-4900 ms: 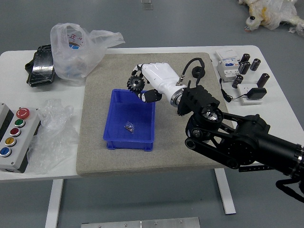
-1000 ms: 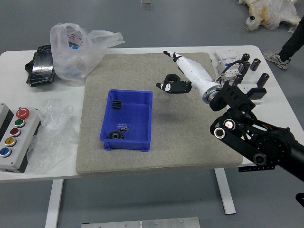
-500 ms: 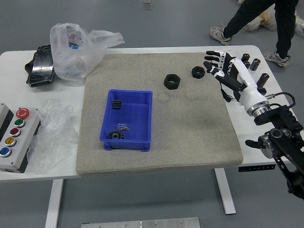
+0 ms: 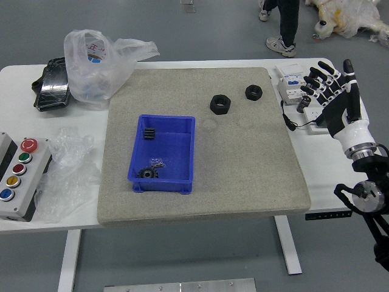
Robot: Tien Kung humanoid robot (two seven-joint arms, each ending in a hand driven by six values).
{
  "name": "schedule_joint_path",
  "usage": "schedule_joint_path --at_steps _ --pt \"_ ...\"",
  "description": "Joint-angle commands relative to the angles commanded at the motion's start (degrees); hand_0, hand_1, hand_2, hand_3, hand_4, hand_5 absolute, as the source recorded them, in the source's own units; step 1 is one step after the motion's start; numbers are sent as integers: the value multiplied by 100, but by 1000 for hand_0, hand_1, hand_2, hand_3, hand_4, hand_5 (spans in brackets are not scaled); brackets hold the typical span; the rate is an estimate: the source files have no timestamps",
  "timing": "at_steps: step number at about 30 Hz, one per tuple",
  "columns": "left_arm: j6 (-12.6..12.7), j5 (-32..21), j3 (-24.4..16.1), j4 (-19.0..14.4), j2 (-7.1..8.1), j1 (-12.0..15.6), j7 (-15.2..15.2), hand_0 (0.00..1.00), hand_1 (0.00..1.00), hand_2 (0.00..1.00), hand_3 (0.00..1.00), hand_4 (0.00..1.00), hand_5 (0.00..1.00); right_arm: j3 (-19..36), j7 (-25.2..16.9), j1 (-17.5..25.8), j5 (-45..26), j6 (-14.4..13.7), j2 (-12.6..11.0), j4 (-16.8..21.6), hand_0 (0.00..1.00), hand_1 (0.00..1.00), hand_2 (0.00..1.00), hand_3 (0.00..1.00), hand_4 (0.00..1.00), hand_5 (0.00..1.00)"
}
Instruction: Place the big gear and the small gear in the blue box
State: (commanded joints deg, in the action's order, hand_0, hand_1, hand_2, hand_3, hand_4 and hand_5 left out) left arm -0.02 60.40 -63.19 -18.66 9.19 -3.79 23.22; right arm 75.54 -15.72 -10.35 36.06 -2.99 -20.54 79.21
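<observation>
My right hand [image 4: 325, 88] is over the table's right side with its fingers spread and nothing in them. The blue box [image 4: 190, 155] stands left of centre on the grey mat. Inside it, a black gear [image 4: 148, 173] lies near the front left, and another dark toothed piece [image 4: 149, 133] sits toward the back left; which is the big one I cannot tell for sure. A small clear packet [image 4: 157, 163] lies close to the front gear. My left hand is out of view.
Two black nuts, a larger one [image 4: 220, 104] and a smaller one [image 4: 253, 92], lie on the mat's back right. Plastic bags [image 4: 100, 61] and a button panel [image 4: 24, 176] are at left, white devices [image 4: 293, 85] at right. A person's legs [image 4: 289, 24] show beyond the table.
My right hand has withdrawn from near the box to the table's right edge, fingers spread. Both dark toothed pieces are now in the box. The person's legs came into view and moved left.
</observation>
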Motion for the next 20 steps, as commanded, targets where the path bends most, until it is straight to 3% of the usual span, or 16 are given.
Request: schedule_joint_path --at_steps 1,20 --pt "4 -12 11 3 5 -10 -8 707 645 638 718 720 450 28 3 11 -2 -3 -8 18 655 703 737 732 937 941" --pt "58 -244 287 40 137 -193 -157 704 645 635 715 710 440 482 54 226 63 -54 -125 80 654 695 733 723 940 941"
